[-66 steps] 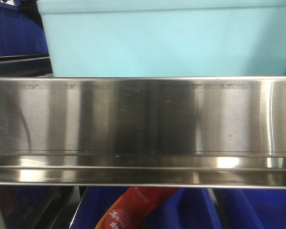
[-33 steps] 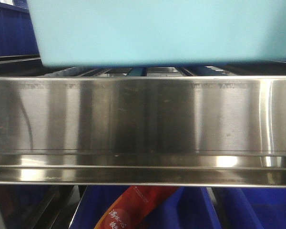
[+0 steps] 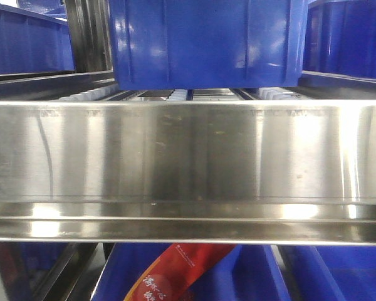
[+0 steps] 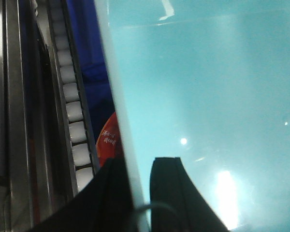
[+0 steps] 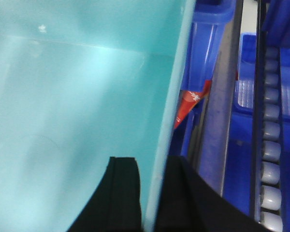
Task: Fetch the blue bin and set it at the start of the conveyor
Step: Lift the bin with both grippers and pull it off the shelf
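The blue bin [image 4: 208, 96] fills most of the left wrist view with its pale aqua inside. My left gripper [image 4: 139, 179] is shut on the bin's left wall, one black finger inside and one outside. In the right wrist view the blue bin [image 5: 77, 96] shows again. There my right gripper [image 5: 152, 181] is shut on its right wall in the same way. The bin hangs above the rack's roller tracks. It does not show in the front view. The conveyor start is out of view.
A shiny stainless-steel rack rail [image 3: 188, 157] spans the front view. A dark blue ribbed crate [image 3: 207, 44] sits on the shelf behind it, with more dark blue crates at both sides and below. A red packet [image 3: 175, 269] lies in a lower crate. White roller tracks [image 4: 70, 111] run alongside the bin.
The aqua bin has risen out of the top of the front view, uncovering the dark blue crate behind it.
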### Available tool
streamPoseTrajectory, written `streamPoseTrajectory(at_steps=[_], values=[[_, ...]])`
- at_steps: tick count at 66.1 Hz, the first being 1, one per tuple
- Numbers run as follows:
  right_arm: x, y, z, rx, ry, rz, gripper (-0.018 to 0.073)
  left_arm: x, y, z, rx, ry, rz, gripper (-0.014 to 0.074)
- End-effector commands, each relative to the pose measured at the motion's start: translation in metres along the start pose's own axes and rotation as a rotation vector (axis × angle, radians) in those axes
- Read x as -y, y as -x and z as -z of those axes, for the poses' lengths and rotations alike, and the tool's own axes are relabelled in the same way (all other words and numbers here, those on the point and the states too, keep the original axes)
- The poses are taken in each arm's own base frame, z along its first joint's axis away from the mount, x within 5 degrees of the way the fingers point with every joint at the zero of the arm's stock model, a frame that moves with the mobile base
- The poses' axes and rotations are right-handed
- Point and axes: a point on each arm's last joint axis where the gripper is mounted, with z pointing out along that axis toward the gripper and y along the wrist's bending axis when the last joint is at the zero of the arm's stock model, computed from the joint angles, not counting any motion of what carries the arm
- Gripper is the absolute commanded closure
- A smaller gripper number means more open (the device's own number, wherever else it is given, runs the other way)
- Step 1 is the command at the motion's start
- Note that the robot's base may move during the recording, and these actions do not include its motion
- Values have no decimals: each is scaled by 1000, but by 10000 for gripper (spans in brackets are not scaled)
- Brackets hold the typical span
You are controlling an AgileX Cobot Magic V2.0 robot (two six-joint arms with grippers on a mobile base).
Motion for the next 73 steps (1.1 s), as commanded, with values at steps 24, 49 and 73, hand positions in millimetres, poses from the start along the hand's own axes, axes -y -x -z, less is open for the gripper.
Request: streamPoseTrajectory(at_steps=[24,49,73], values=[[2,3,12,57,-28,39,712,-4,4,7,56,43,-37,708],[2,3,12,57,-28,39,712,-2,14,8,162,20,-40,708],[2,3,12,57,-28,39,712,2,30,13,352,-22,-45,708]])
